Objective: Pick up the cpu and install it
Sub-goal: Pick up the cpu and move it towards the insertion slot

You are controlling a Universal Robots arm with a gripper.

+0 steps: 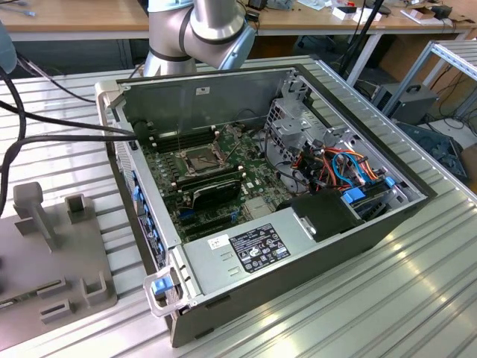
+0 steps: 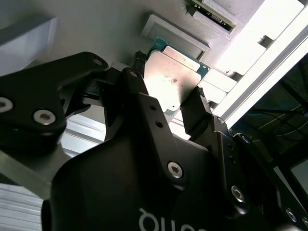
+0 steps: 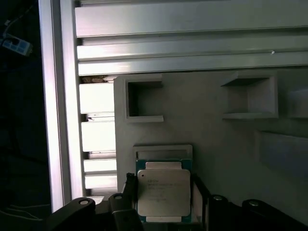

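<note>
Cpu: silver-topped, lying squarely between the gripper's fingers, which appear clamped on its two opposite edges, with the grey fixture tray just beyond the fingertips. Pickup under way. Socket unfilled, so installation is outstanding.

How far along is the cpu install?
Done: nothing seated; the socket in the open case shows its dark centre, no chip. In hand: the gripper straddles the cpu at the grey fixture in both wrist views; grip or lift I cannot tell. Left: the cpu is not yet in the socket.
</note>
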